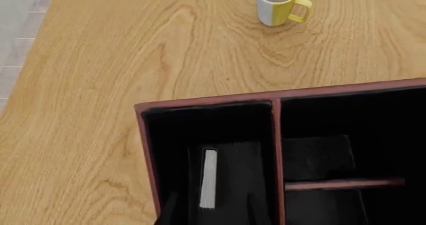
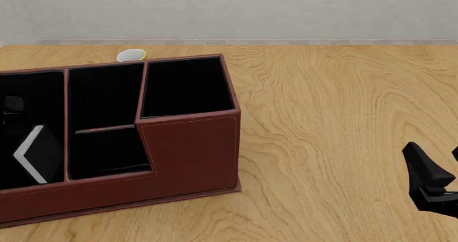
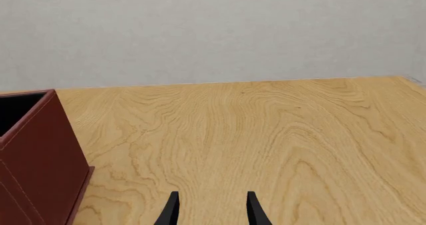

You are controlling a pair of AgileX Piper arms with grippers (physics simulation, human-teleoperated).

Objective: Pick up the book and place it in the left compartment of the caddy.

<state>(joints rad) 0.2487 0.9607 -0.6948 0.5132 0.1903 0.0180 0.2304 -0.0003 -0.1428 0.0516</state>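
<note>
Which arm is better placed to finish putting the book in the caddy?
Left. Its gripper straddles the book, already inside the caddy's left compartment. The right gripper hangs over bare table, off to the caddy's right.

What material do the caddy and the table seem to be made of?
The caddy looks like reddish-brown leather or an imitation, matte, with pale stitching along its edges and a black lining. The table looks like light wood, with clear grain swirls; possibly only veneer.
</note>
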